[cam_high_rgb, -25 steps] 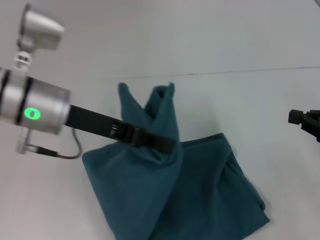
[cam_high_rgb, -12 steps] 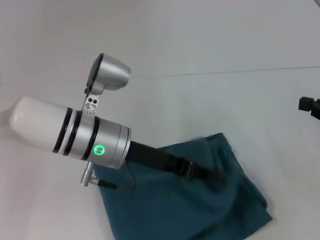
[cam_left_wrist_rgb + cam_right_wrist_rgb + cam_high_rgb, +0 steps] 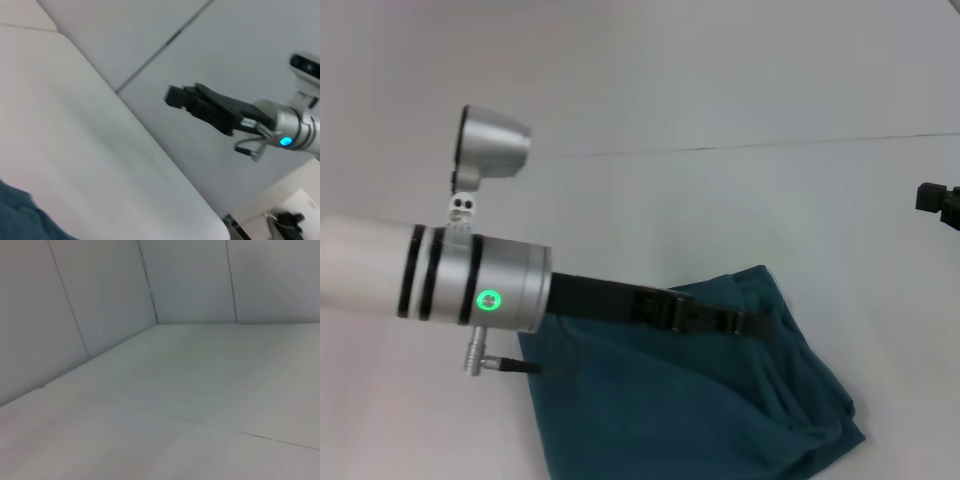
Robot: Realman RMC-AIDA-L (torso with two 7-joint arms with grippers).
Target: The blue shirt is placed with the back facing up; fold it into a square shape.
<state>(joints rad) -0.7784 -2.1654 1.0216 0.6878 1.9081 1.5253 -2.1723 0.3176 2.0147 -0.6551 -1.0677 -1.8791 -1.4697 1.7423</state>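
Fabric filled the near part of the desk in the head view: the blue shirt [image 3: 720,400] lay bunched in a rough, folded heap close to the near edge, its lower part cut off by the frame, and no lettering showed. Across its upper layers reached the left gripper [image 3: 745,322], black and slender, held well above the cloth near the heap's far edge; whether its fingers were clenched, released or pinching fabric could not be told from that angle. The left arm's silver wrist with its green light hid the shirt's left far corner. The left wrist view showed only a small patch of the shirt [image 3: 22,222] at one corner, bare white desk [image 3: 100,150], and none of that arm's own fingers. Farther off in that same view the right gripper [image 3: 172,96] hung above the desk, apparently pressed together though not clearly so. In the head view it was a dark stub [image 3: 935,200] at the right edge. The right wrist view showed only desk [image 3: 200,380] and walls beyond.
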